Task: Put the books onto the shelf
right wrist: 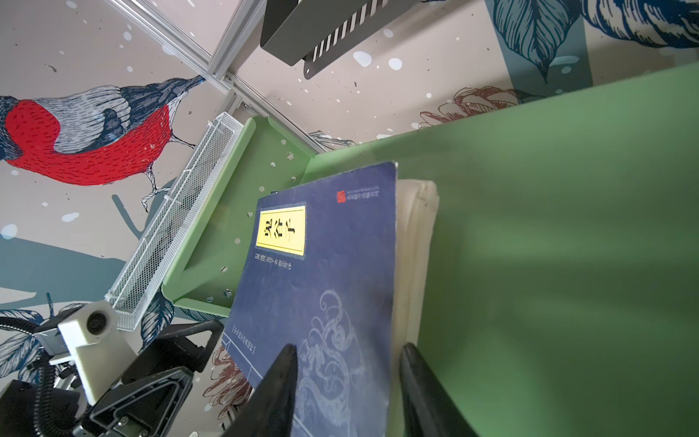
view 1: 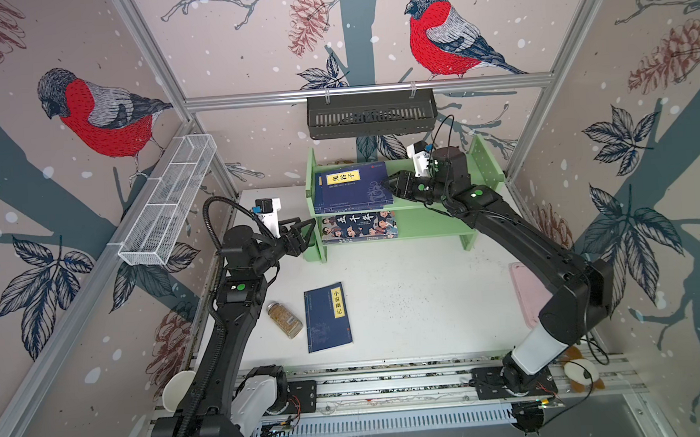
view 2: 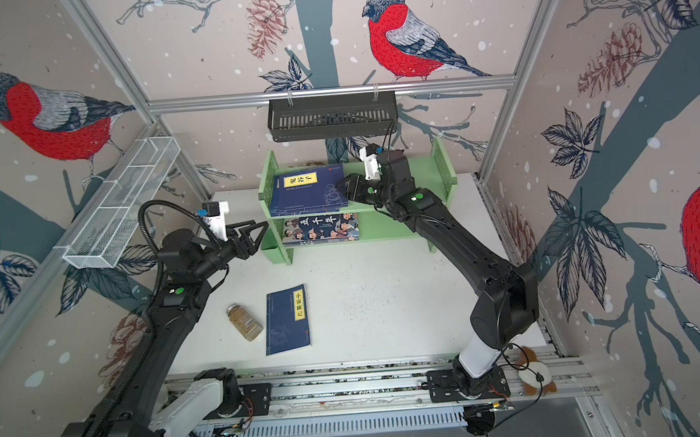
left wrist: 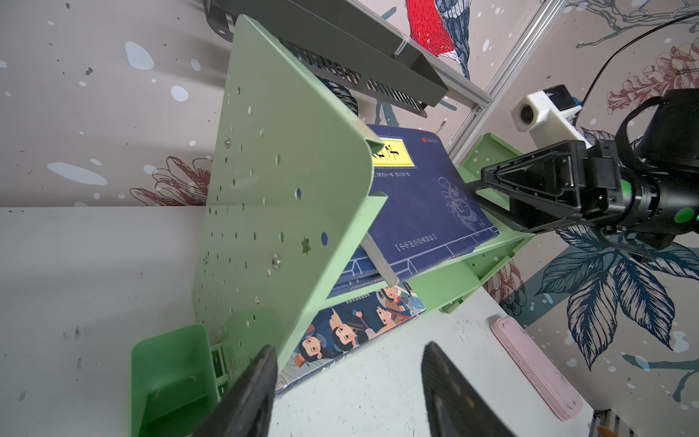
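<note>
The light green shelf [view 1: 436,222] [view 2: 390,225] stands at the back of the table. A stack of navy books [view 1: 350,186] [right wrist: 321,283] lies tilted on its top tier. My right gripper [view 1: 388,182] [right wrist: 346,348] is shut on the stack's right end, one finger on the cover and the other by the page edges. The colourful cartoon-cover book [view 1: 359,226] [left wrist: 359,325] lies on the lower tier. Another navy book [view 1: 327,316] [view 2: 286,319] lies flat on the table. My left gripper [view 1: 305,226] [left wrist: 348,348] hangs open and empty beside the shelf's left side panel [left wrist: 287,151].
A spice jar [view 1: 284,320] lies left of the loose book. A pink flat case [view 1: 527,292] sits under the right arm. A black slotted basket [view 1: 371,114] hangs above the shelf, a white mesh basket [view 1: 168,201] on the left wall. A small green cup [left wrist: 170,370] is fixed to the shelf.
</note>
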`<state>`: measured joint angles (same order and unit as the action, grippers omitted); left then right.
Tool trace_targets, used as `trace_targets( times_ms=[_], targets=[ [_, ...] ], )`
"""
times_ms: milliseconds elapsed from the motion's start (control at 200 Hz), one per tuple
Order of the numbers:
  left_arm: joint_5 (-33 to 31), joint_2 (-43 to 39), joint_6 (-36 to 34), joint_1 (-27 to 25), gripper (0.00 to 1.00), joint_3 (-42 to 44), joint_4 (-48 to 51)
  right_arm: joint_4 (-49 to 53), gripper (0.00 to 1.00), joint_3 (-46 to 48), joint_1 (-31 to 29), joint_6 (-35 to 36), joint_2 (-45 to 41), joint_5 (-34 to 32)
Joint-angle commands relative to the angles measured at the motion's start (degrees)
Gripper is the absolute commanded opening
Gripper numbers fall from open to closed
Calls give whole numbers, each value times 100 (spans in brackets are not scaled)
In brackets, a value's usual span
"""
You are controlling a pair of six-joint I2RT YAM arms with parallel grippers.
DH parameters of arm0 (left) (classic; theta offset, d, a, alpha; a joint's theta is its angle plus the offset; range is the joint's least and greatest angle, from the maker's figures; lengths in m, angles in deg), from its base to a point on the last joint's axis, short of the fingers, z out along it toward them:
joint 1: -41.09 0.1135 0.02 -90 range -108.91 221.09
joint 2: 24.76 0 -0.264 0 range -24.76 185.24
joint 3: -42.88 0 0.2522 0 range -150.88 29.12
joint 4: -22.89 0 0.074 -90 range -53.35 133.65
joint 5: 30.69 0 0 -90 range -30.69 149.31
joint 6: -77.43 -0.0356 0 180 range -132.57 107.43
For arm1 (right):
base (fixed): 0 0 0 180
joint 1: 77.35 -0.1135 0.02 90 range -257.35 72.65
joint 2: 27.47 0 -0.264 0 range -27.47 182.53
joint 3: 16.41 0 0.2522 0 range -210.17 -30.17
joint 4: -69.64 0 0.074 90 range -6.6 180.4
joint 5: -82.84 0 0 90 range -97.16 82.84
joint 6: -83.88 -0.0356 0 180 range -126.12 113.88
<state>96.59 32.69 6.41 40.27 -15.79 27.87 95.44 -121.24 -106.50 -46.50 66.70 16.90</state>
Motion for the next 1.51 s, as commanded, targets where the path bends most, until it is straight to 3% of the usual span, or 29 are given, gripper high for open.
trace_targets(
  times_ms=[0,350,840,1230,1501],
  targets=[
    [34,40,-258,-25,61,25,-297,-112,46,-43,-30,-71,22,-22],
    [-47,72,-868,-226,61,18,-203,-157,46,-64,-100,-214,48,-145],
    [-674,271,-858,-366,58,-167,-340,-36,48,-262,-293,-251,118,-276],
    [-581,294,-799,-384,57,-203,-348,276,56,-108,-285,-11,-177,-745],
    [-520,266,-805,-393,57,-141,-300,41,51,403,-302,-141,-529,-503]
  ],
)
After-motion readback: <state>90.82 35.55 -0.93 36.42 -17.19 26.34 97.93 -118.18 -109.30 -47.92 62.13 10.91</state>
